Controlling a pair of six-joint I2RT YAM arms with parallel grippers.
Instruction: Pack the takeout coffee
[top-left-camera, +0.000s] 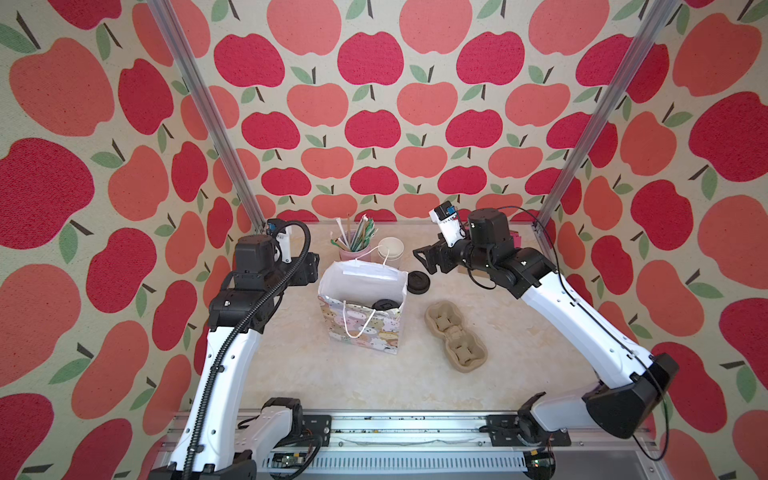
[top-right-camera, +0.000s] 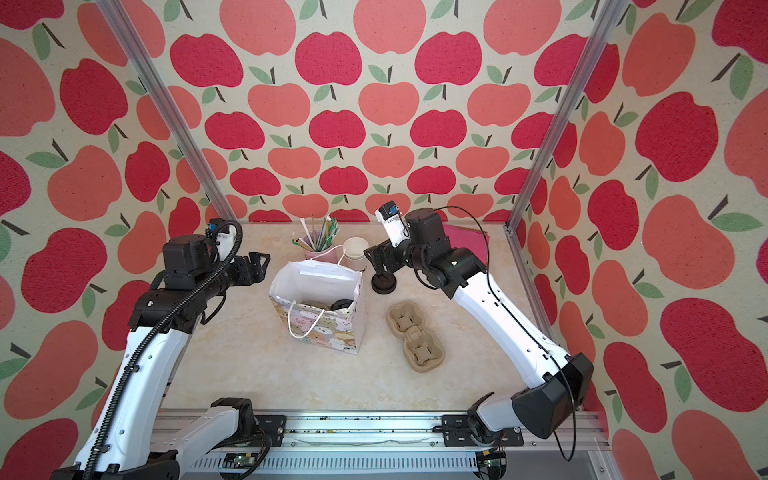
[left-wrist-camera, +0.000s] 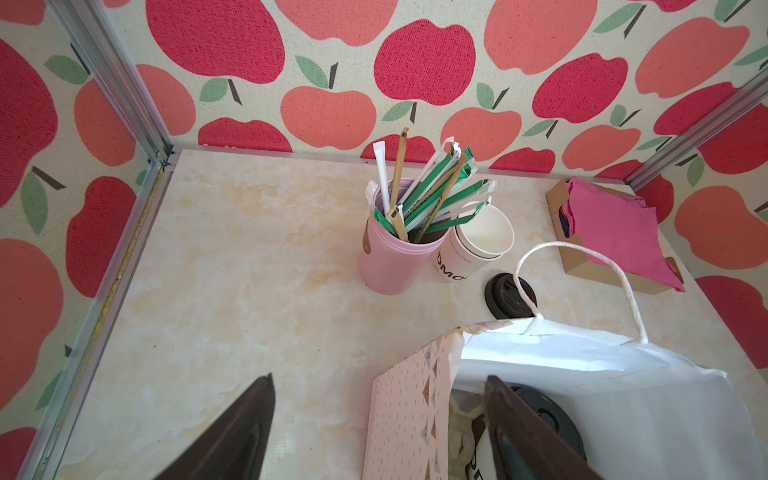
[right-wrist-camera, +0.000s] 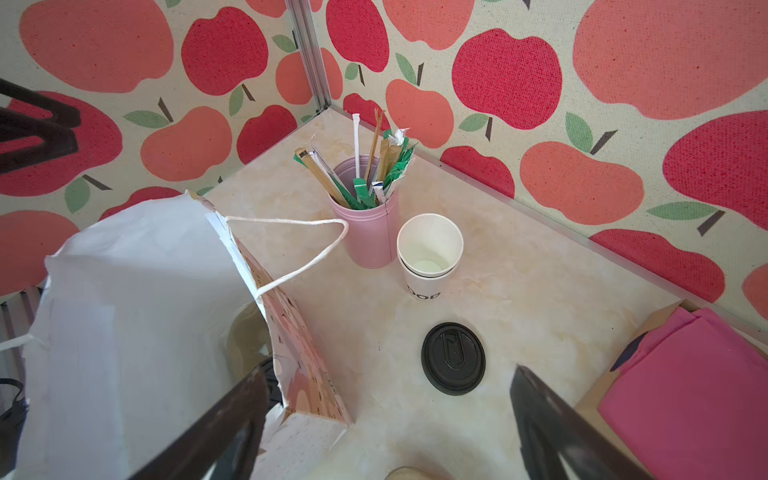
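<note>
Near the middle of the tabletop (top-left-camera: 316, 374) the takeout coffee (top-left-camera: 384, 304) sits lidded inside the gift bag (top-left-camera: 368, 334), with the left gripper (top-right-camera: 259, 268) and right gripper (top-left-camera: 422, 261) both spread empty beside it, so packing seems done and a careful retreat should follow.

In both top views the takeout coffee (top-left-camera: 384, 304) shows only its black lid over the wall of the paper bag (top-left-camera: 365, 328) (cup body hidden); in the left wrist view a finger (left-wrist-camera: 523, 432) of the left gripper (left-wrist-camera: 380, 377) covers part of it, and lettering there, probably the cup's, runs off the edge
</note>
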